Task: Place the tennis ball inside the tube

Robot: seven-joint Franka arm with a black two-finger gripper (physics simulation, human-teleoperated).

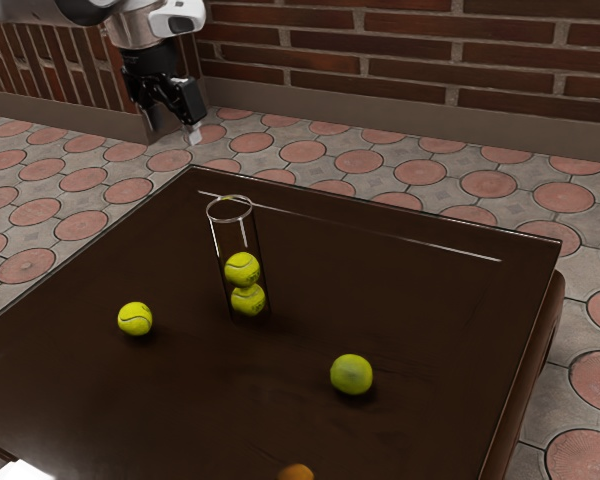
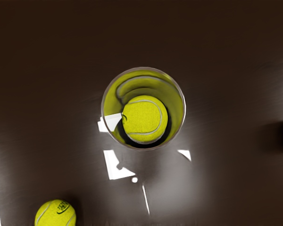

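Well, tube (image 1: pixel 235 238) upright (two balls (image 1: pixel 242 267) inside).

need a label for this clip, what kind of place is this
Possibly a patio or a rustic room: brick walls, a floor of round reddish tiles and a dark table.

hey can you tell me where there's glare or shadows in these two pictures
Exterior view: a white patch of glare at the lower left of the table, a thin bright line near its far edge, soft dark shadows under the loose tennis balls; wrist view: hard white reflections around the tube, a hazy grey sheen below it, yellow tints on its wall.
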